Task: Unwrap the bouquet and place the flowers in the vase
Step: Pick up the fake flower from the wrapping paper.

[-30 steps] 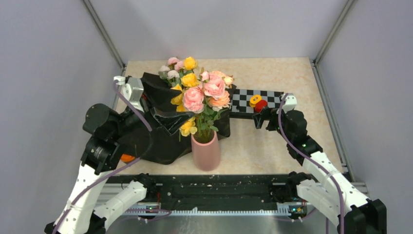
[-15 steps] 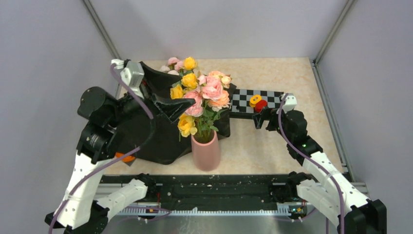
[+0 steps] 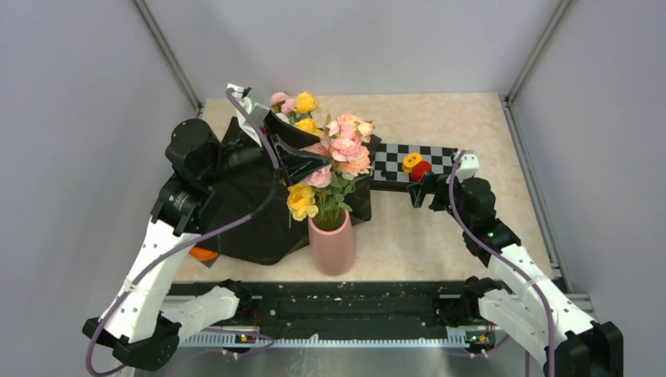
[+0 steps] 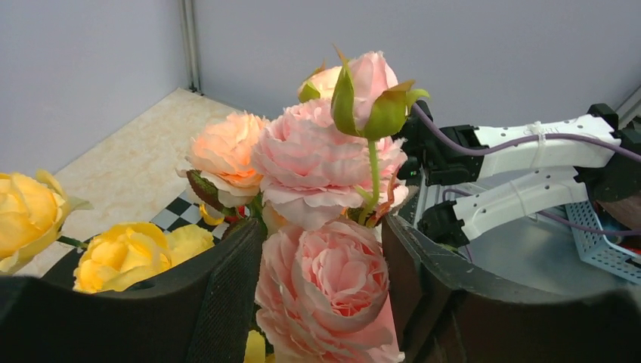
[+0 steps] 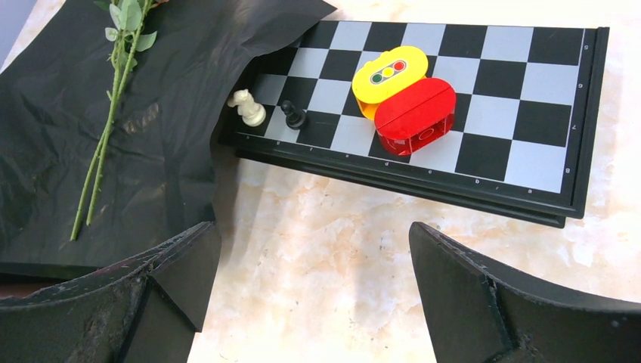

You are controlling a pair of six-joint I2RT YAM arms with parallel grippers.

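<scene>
From above, the flowers [image 3: 339, 145] stand with their stems in the pink vase [image 3: 332, 247] near the front edge of the counter [image 3: 440, 228]. The black wrapping paper [image 3: 251, 228] lies opened out to the left and behind, so the unwrapping looks done. The left end effector [image 3: 302, 149] reaches in over the bunch from the left, at bloom height, probably to settle a flower rather than lift it. The right end effector [image 3: 420, 191] hangs low by the near edge of the chessboard [image 3: 436, 153], well clear of the vase, where it cannot knock the bunch.

On the left wrist camera, the fingers stand apart on either side of a pink rose [image 4: 332, 295], their inner faces right at the petals. Whether they actually press the bloom I cannot tell.

On the right wrist camera, the fingers are spread wide over bare counter with nothing between them. Ahead, the chessboard carries a yellow block [image 5: 389, 72] touching a red block [image 5: 416, 113], a white chess piece [image 5: 248, 107] and a black pawn [image 5: 293, 115]. The paper overlaps the board's left corner, and a thin green stem [image 5: 106, 144] lies on it, not yet in the vase.
</scene>
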